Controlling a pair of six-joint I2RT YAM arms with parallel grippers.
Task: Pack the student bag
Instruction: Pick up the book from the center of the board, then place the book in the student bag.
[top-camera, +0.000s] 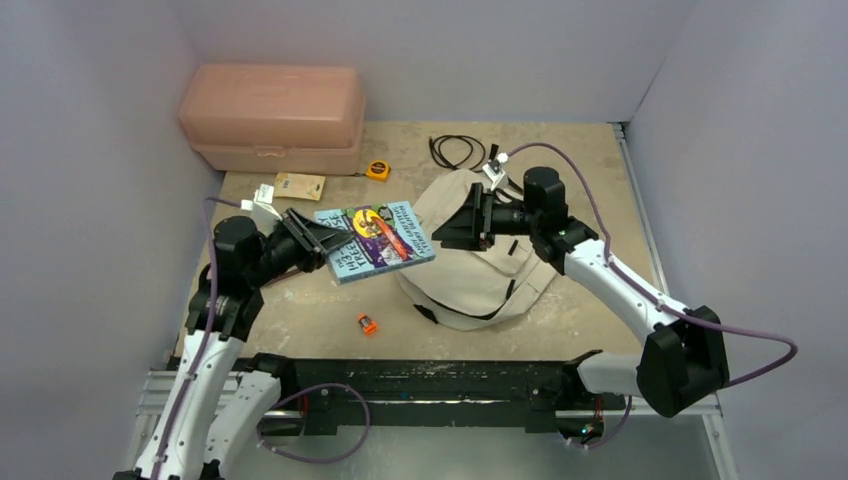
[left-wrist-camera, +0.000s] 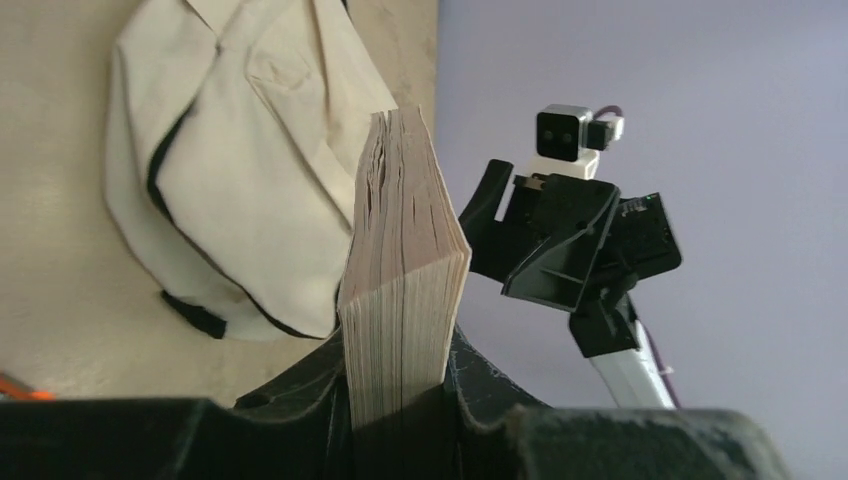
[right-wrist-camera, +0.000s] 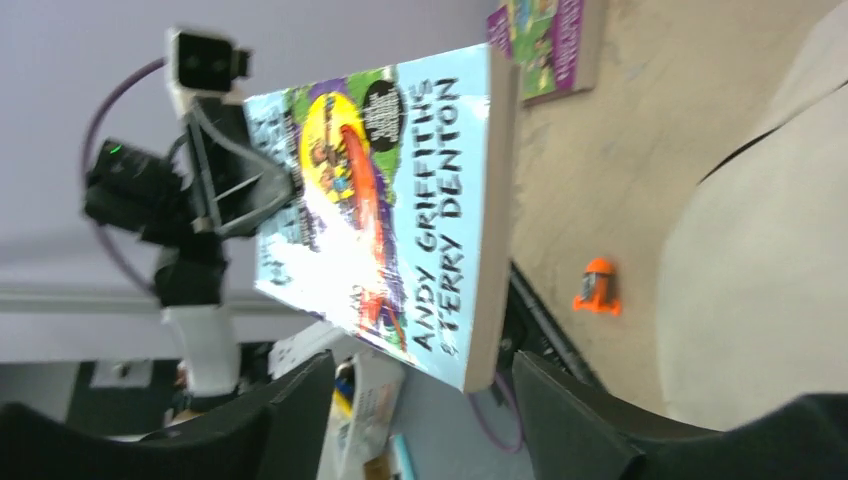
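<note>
Enclosed by lavender walls: beige tabletop (top-camera: 300, 300). Held above it, thick light-blue paperback book (top-camera: 375, 242), clamped at one edge by left gripper (top-camera: 325, 240). Cover lettering read in right wrist view: "ANDY GRIFFITHS & TERRY DENTON". Laid centre-right on tabletop: cream fabric student bag (top-camera: 480, 285), black zip lines. Over bag, right gripper (top-camera: 445, 232) is pointed toward book, fingers spread apart, nothing held.

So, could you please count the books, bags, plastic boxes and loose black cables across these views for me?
Books: 2, the held book and the flat book
Bags: 1, the beige bag
Plastic boxes: 1, the pink box
Loose black cables: 1, the black cable
Total: 5
</note>
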